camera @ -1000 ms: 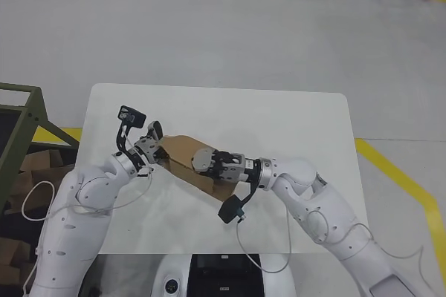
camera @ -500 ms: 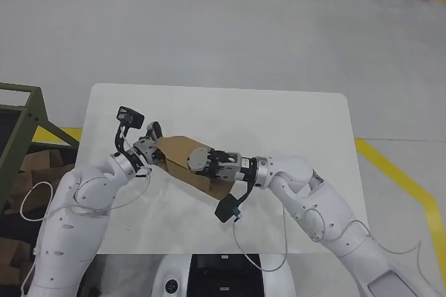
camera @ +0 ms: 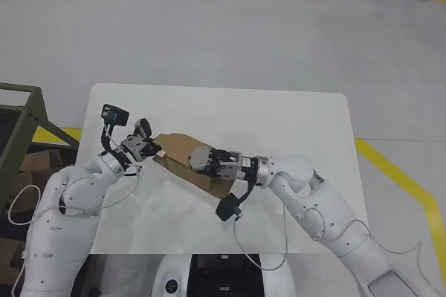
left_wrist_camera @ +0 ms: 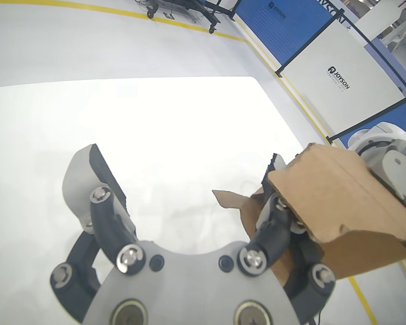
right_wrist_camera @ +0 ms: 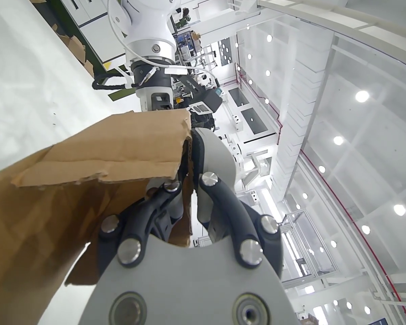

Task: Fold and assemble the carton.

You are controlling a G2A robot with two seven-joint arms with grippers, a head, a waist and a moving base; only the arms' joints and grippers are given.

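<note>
The brown carton [camera: 180, 148] is held up over the white table [camera: 282, 119], left of its middle. My right gripper [camera: 198, 160] is shut on the carton's wall [right_wrist_camera: 88, 157], one finger inside and one grey finger [right_wrist_camera: 211, 157] outside. My left gripper [left_wrist_camera: 186, 165] is open at the carton's other end [left_wrist_camera: 335, 204]. One of its pads [left_wrist_camera: 274, 167] touches a torn flap there, and the other pad [left_wrist_camera: 99, 167] stands free over the table. From above, the left gripper [camera: 141, 139] sits right at the carton's left tip.
A green frame [camera: 15, 111] with cardboard scraps [camera: 37, 167] under it stands off the table's left edge. The table's far and right parts are bare. Yellow floor tape [camera: 401, 174] runs to the right of the table.
My left arm has drawn back a little to the left, away from the carton's end. The right gripper and the carton have stayed nearly where they were.
</note>
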